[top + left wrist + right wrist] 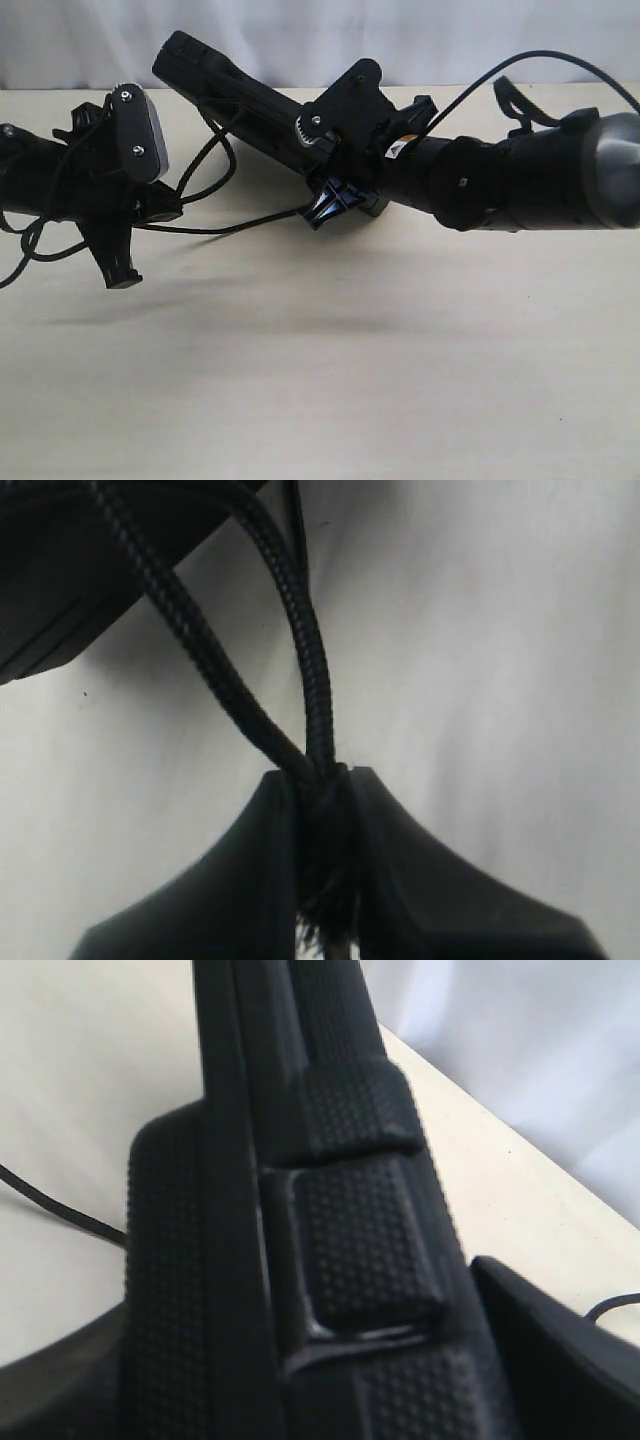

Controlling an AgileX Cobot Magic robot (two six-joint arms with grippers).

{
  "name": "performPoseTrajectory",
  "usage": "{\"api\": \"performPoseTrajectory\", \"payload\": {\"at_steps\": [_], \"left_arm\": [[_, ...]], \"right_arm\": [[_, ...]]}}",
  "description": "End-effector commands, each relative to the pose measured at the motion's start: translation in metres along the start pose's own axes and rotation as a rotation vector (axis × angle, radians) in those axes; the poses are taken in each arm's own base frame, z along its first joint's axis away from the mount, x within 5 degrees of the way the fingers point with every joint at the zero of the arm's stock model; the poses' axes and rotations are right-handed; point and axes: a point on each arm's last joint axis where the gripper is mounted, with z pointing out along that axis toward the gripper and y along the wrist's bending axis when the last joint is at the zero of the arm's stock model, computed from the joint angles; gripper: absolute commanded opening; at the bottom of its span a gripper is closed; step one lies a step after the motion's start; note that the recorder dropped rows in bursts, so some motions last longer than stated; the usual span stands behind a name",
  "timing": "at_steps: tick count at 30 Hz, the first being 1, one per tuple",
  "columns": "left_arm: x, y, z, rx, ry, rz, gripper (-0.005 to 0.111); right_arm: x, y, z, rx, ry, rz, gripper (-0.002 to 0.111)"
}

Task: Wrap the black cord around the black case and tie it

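The black case (235, 95) is tilted up off the table, and my right gripper (338, 195) is shut on its lower end. In the right wrist view the case's stippled edge (350, 1240) fills the space between the fingers (545, 1345). The black cord (212, 150) loops down from the case to my left gripper (118, 262), and another strand (240, 222) trails back toward the case's low end. In the left wrist view my left gripper (322, 780) is shut on the braided cord (300, 650). Two strands leave the jaws and a frayed end (325, 925) shows behind them.
The pale table (330, 380) stretches toward the near edge, with a white backdrop (420, 40) behind it. Glossy robot cables (30, 245) (545, 58) hang by the left arm and arch over the right arm. A case corner (60, 580) sits close to the left gripper.
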Motion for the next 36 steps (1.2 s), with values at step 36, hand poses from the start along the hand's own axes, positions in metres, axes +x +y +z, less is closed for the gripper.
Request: {"api": "performPoseTrajectory", "payload": {"at_steps": [36], "left_arm": [[-0.01, 0.041, 0.054, 0.001, -0.003, 0.102, 0.0]], "right_arm": [[0.014, 0.008, 0.001, -0.062, 0.1, 0.14, 0.004]]}}
